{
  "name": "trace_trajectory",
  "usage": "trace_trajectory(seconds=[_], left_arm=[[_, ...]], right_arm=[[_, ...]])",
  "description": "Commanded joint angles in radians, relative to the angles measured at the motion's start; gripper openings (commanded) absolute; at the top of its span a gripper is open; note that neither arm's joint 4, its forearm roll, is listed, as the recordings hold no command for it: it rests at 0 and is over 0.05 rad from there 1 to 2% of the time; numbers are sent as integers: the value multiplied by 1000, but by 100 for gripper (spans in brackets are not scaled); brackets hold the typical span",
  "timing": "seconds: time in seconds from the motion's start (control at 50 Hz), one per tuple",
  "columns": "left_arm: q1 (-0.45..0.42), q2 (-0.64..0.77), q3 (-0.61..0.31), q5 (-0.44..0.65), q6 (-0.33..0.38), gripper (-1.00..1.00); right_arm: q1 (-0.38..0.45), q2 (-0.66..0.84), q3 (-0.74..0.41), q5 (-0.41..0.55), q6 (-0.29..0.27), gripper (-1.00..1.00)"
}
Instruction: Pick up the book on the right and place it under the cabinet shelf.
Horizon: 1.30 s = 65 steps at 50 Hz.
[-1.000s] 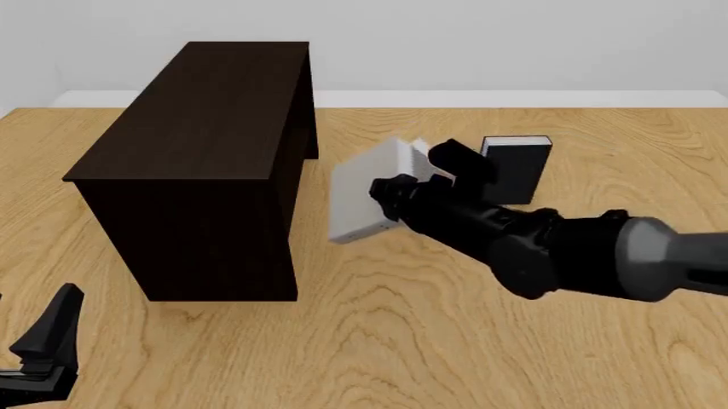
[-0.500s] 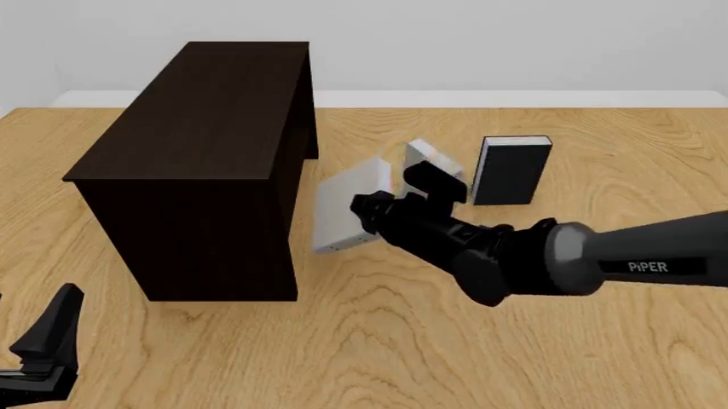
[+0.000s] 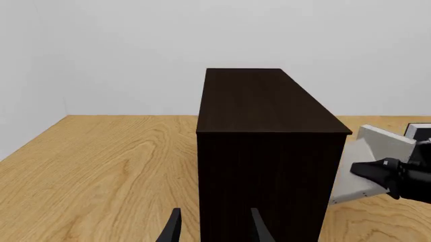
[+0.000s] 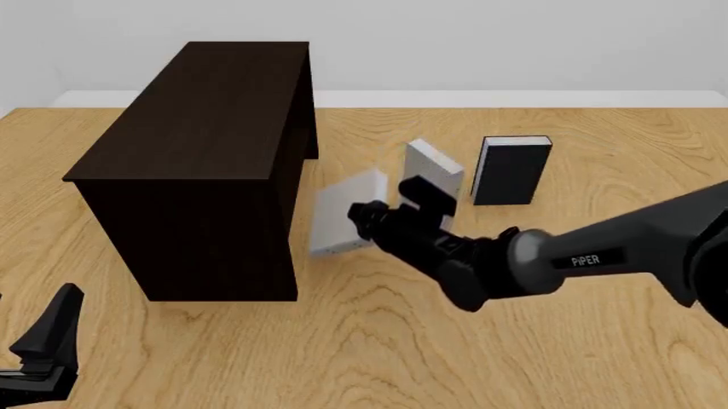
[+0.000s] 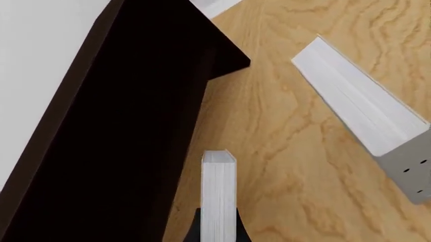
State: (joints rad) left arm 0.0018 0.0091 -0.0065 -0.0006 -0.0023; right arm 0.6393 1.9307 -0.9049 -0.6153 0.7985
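My right gripper [image 4: 366, 215] is shut on a light grey book [image 4: 343, 218] with white page edges and holds it upright, close beside the right side of the dark brown cabinet [image 4: 193, 153]. In the right wrist view the held book [image 5: 219, 194] shows page edge on, next to the cabinet [image 5: 121, 126]. In the left wrist view the book [image 3: 367, 166] sits just right of the cabinet [image 3: 269, 131]. My left gripper [image 4: 51, 341] is open and empty, low at the near left, in front of the cabinet.
A second light grey book [image 4: 435, 170] with dark dots along its cover edge [image 5: 364, 111] stands on the table behind my right gripper. A black-covered book [image 4: 512, 169] stands further right. The wooden table [image 4: 376, 358] runs to a pale back wall.
My right gripper has carried the grey book leftward and lower, closer to the cabinet's right side. The second grey book now shows more, but not in full. The left arm has not moved.
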Motion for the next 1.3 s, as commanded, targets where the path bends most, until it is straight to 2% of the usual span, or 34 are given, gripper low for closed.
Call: trace_trajectory(seconds=[0.02,0.5,0.64,0.66,1.0,1.3], left_arm=[[0,0,0,0,0,100],[0,0,0,0,0,100],[0,0,0,0,0,100],[0,0,0,0,0,100],[0,0,0,0,0,100],[0,0,0,0,0,100]], right_arm=[[-3,43,-12,-46,41,-100],[-2,128,11,-100,65,-100],[-11,137,8,-83,50,-100],[-9,137,11,-85,52,100],[-21,127,13,-43,14,100],[-65,108,2,48,-68,100]])
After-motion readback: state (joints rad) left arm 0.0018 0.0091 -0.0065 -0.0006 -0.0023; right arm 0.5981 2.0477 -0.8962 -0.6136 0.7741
